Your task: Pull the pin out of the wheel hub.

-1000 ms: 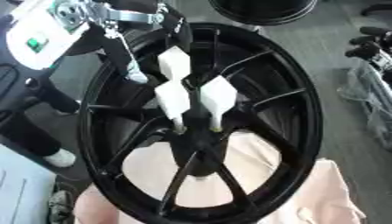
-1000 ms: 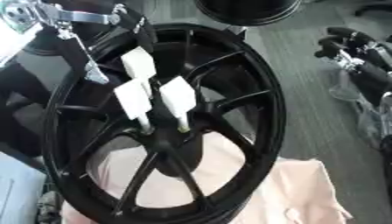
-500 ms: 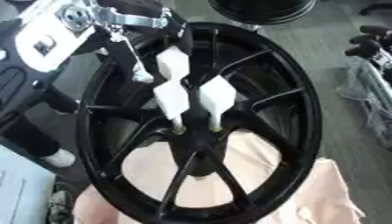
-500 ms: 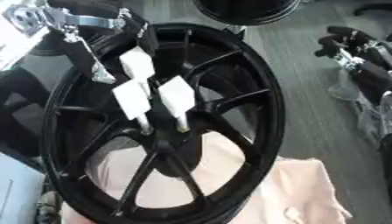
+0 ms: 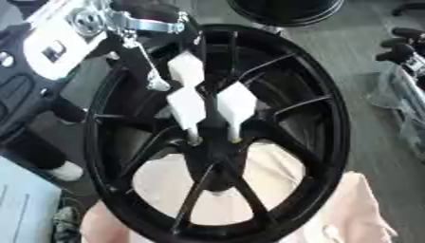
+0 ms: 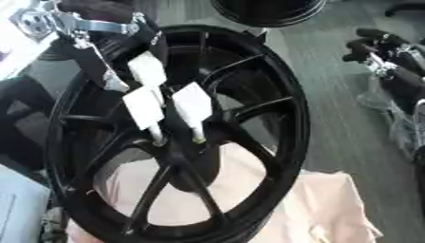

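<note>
A large black spoked wheel [image 5: 319, 118] lies tilted on a pink cloth. Three white cube-headed pins stand in its hub [image 5: 214, 156]. Two of them, the lower-left pin [image 5: 187, 108] and the lower-right pin [image 5: 236, 103], show thin stems going into the hub. The upper pin [image 5: 187, 69] stands just behind them. My left hand [image 5: 162, 21] comes in from the upper left and sits right above the upper pin's head; its grip is hidden. A thin rod with a silver tip [image 5: 155, 81] hangs from it beside the pins. My right hand [image 6: 383, 54] rests open at the right edge, away from the wheel.
A second black wheel [image 5: 286, 9] lies at the top edge. The pink cloth [image 5: 357, 213] spreads under and to the right of the wheel. A clear plastic bag [image 5: 398, 102] lies on the grey floor at the right. A pale blue surface [image 5: 21, 204] fills the lower left.
My left arm has shifted slightly down and to the right above the wheel. The three pins stand in the hub as before.
</note>
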Controlling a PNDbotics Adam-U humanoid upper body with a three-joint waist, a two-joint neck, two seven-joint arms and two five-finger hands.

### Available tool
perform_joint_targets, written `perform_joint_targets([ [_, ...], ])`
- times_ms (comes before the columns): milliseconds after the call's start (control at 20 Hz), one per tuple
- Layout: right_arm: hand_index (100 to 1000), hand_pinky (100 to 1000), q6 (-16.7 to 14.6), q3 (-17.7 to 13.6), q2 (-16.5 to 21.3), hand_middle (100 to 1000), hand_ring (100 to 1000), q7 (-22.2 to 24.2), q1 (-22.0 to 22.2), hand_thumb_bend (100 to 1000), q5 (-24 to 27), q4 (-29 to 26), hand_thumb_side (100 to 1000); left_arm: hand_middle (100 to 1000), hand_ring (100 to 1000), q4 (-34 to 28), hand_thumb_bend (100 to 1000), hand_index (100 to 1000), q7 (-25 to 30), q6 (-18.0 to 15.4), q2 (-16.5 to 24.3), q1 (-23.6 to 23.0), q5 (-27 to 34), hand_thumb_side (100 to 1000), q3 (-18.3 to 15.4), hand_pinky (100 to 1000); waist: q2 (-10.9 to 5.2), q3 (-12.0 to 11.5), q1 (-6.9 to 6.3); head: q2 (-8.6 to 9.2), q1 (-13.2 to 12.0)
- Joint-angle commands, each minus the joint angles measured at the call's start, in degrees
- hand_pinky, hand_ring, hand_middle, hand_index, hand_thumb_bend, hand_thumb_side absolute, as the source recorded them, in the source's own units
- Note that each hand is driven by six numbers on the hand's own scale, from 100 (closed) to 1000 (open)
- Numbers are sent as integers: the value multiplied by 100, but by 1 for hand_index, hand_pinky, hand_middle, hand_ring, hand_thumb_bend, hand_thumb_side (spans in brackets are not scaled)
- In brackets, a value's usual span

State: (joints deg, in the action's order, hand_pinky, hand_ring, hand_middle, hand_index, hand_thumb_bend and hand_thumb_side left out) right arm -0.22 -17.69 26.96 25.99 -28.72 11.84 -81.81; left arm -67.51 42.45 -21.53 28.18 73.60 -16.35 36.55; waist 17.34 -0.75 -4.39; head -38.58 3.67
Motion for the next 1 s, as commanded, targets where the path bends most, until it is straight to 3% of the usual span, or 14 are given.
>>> perform_joint_targets([
  [50,852,979,13,-12,115,726,725,0,-85,380,-17,-42,384,634,759,-104,313,614,951,-905,110,149,36,100,-53,802,-98,0,26,83,-10],
  [400,852,980,19,8,119,727,725,7,-82,377,-26,-39,387,606,729,-57,223,493,951,-899,109,158,-45,100,-65,781,-98,2,22,88,-23],
  [1000,853,981,31,8,130,728,726,19,-80,370,-8,-42,390,553,699,-81,157,397,951,-786,77,244,-31,100,-234,767,-115,-4,6,97,-45],
])
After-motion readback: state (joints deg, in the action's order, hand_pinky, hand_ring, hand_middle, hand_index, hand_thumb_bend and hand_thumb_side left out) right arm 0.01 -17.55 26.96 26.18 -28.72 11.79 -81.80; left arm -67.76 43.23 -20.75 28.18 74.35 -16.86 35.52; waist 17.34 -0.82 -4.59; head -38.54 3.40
